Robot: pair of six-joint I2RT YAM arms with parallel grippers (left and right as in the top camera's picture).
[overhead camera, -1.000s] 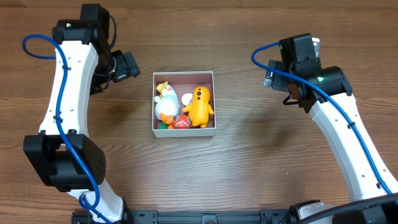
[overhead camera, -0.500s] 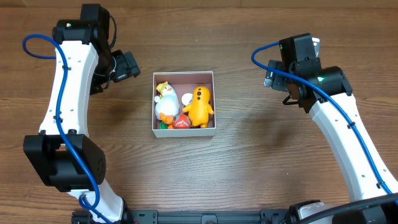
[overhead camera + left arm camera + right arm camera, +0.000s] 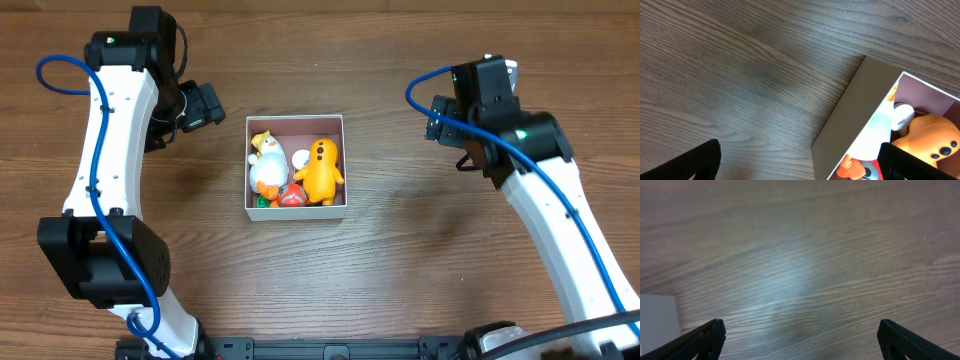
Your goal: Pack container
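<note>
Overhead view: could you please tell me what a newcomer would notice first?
The white container mid-table draws the eye, packed with bright toys: an orange figure on its right and a white bird on its left. The left gripper and right gripper hang open and empty either side.

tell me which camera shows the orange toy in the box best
The overhead view: the orange toy shows whole, lying in the right half of the container. The left wrist view catches only part of it over the container's wall, cut by the frame edge. The right wrist view shows none of it.
</note>
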